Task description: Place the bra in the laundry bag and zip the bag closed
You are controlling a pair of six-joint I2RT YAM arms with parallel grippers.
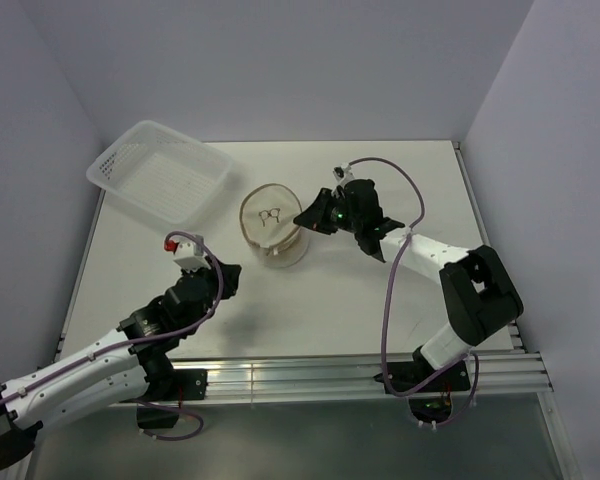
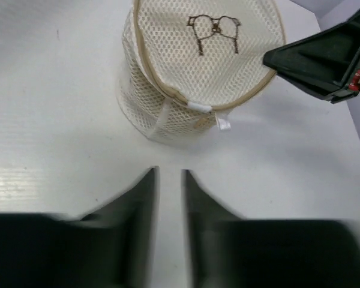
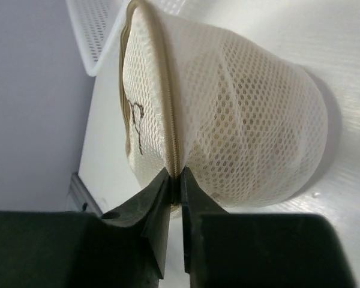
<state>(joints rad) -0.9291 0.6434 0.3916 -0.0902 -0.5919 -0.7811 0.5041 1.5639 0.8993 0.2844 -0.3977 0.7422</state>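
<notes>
The laundry bag is a round white mesh drum with a tan zip rim and a spectacles mark on its lid. It stands upright on the table's middle and also shows in the left wrist view and the right wrist view. My right gripper is shut on the bag's tan zip rim at its right side. My left gripper hovers a little in front of the bag, its jaws narrowly parted and empty. The bra is not plainly visible; only pale folds show through the mesh.
A white perforated plastic basket stands at the back left, its edge also in the right wrist view. White tabs hang at the bag's near rim. Walls close the table on three sides.
</notes>
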